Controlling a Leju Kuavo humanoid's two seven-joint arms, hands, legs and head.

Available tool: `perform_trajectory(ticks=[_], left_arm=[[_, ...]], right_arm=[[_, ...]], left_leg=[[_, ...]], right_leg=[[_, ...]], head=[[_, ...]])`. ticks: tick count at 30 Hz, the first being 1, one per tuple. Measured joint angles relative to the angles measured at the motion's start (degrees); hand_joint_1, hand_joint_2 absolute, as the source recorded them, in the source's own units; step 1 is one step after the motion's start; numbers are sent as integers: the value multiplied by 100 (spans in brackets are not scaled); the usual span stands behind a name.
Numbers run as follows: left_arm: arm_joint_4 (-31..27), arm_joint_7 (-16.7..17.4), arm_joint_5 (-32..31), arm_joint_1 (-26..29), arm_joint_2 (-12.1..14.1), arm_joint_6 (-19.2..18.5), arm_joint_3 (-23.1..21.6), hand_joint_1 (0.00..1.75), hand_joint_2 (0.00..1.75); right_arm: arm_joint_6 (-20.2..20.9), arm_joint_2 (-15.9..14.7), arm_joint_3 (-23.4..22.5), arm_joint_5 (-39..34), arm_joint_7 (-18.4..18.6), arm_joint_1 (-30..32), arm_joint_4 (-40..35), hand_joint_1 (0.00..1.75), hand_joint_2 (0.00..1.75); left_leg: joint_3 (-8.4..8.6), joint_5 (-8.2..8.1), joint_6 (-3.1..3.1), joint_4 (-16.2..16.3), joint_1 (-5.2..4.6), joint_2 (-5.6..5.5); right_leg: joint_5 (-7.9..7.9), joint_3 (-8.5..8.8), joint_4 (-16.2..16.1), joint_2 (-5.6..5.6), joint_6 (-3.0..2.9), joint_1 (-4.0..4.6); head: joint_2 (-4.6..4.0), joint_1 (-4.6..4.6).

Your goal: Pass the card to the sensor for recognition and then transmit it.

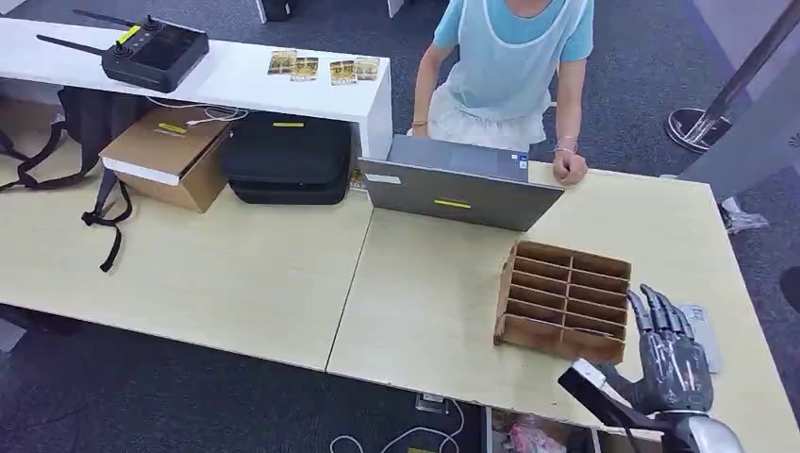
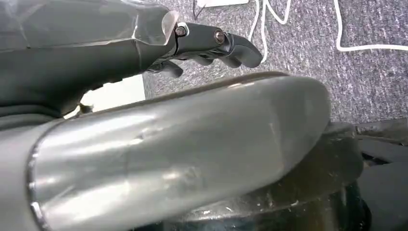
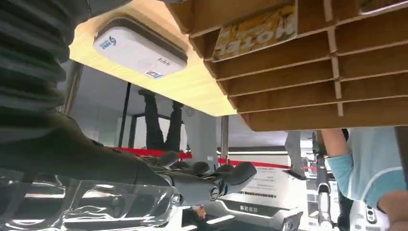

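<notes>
Silver-armed, the right hand [image 1: 672, 357] stands raised just beside the wooden slot rack [image 1: 564, 298], fingers [image 1: 660, 310] straight, slightly apart, holding nothing. A yellow card [image 3: 255, 30] sits inside one rack slot, clear of those fingers. Beside the rack lies the white sensor [image 3: 139, 47]. The left hand [image 2: 211, 45] hangs with fingers nearly straight, empty.

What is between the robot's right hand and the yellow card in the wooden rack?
Nothing visible blocks it. The right hand is raised beside the wooden rack, holding nothing. The yellow card sits in a slot whose front is uncovered. The white sensor lies flat on the table beside the rack.
</notes>
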Motion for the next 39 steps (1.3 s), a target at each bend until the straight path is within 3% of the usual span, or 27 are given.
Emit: perform_trajectory(ticks=[10, 36, 37, 39], left_arm=[[0, 2, -28, 0, -2, 0, 0, 0, 0], [13, -20, -94, 0, -2, 0, 0, 0, 0], [15, -24, -94, 0, -2, 0, 0, 0, 0], [15, -46, -98, 0, -2, 0, 0, 0, 0]], right_arm=[[79, 179, 81, 68, 55, -10, 44, 0, 175], [267, 144, 105, -128, 7, -326, 551, 3, 175], [267, 140, 105, -161, 7, -342, 575, 166, 175], [264, 138, 105, -166, 4, -360, 610, 168, 175]], left_leg=[[0, 0, 0, 0, 0, 0], [0, 0, 0, 0, 0, 1], [0, 0, 0, 0, 0, 0], [0, 0, 0, 0, 0, 0]], right_leg=[[0, 0, 0, 0, 0, -1], [1, 0, 0, 1, 0, -1], [1, 0, 0, 1, 0, -1], [1, 0, 0, 0, 0, -1]], head=[[0, 0], [0, 0], [0, 2], [0, 0]])
